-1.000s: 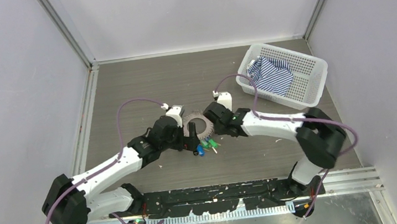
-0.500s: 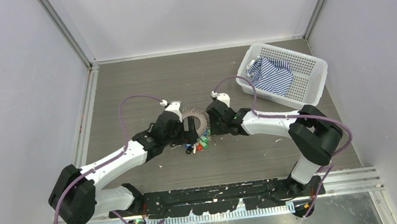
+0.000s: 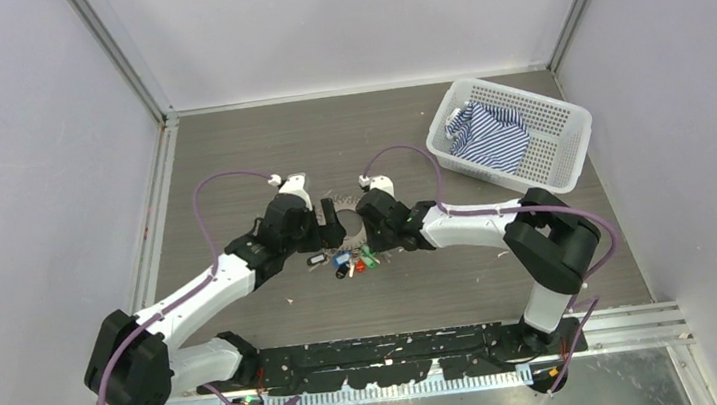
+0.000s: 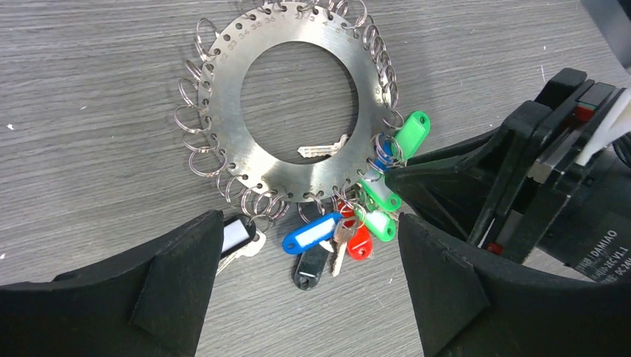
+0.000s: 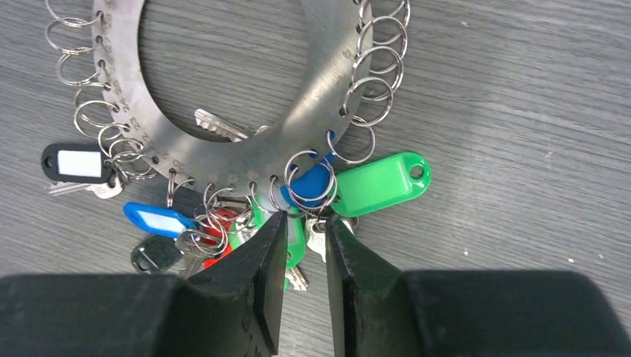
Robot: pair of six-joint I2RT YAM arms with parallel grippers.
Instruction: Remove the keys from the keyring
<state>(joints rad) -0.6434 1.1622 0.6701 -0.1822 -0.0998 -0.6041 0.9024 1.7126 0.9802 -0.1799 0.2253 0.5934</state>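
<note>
The keyring [image 4: 231, 111] is a flat grey metal disc with an open centre and small split rings round its rim. It lies flat on the table between my grippers, also in the top view [image 3: 343, 204] and the right wrist view [image 5: 320, 82]. The keys [image 4: 312, 232] hang at its near rim with blue, green, red and black tags, also in the top view [image 3: 351, 261]. One bare key [image 4: 321, 149] lies inside the ring's opening. My left gripper [image 4: 309, 223] is wide open above the bunch. My right gripper [image 5: 306, 218] is part open just above a silver key and a green tag [image 5: 316, 234].
A white perforated basket [image 3: 567, 120] holding a striped cloth [image 3: 489, 139] stands at the back right. A black-tagged key [image 5: 74, 163] lies at the ring's left side. Grey walls with metal rails enclose the table.
Both grippers have moved left, the left one also a little farther from the bases. The keyring and its keys have shifted left with them.
</note>
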